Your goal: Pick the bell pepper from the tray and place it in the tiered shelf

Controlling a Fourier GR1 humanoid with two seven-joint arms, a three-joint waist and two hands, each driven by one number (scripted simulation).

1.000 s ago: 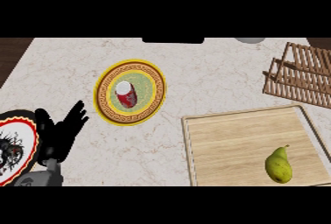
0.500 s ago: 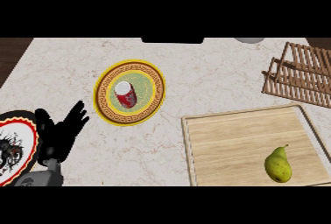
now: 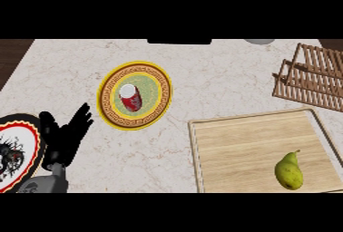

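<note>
A yellow-green, pear-shaped fruit [image 3: 289, 171] lies on the wooden tray [image 3: 234, 145] at the lower right, near the tray's front right corner. This is the bell pepper. The wooden slatted tiered shelf [image 3: 315, 77] stands at the upper right, just beyond the tray. My left hand [image 3: 64, 136] rests open at the lower left, fingers up, far from the tray. My right hand does not show.
A yellow patterned plate [image 3: 157, 88] holding a red can [image 3: 130, 97] sits left of centre. A red-rimmed white plate [image 3: 17, 154] lies at the left edge beside my left hand. A black object [image 3: 179, 41] and a grey one [image 3: 258, 41] sit at the far edge.
</note>
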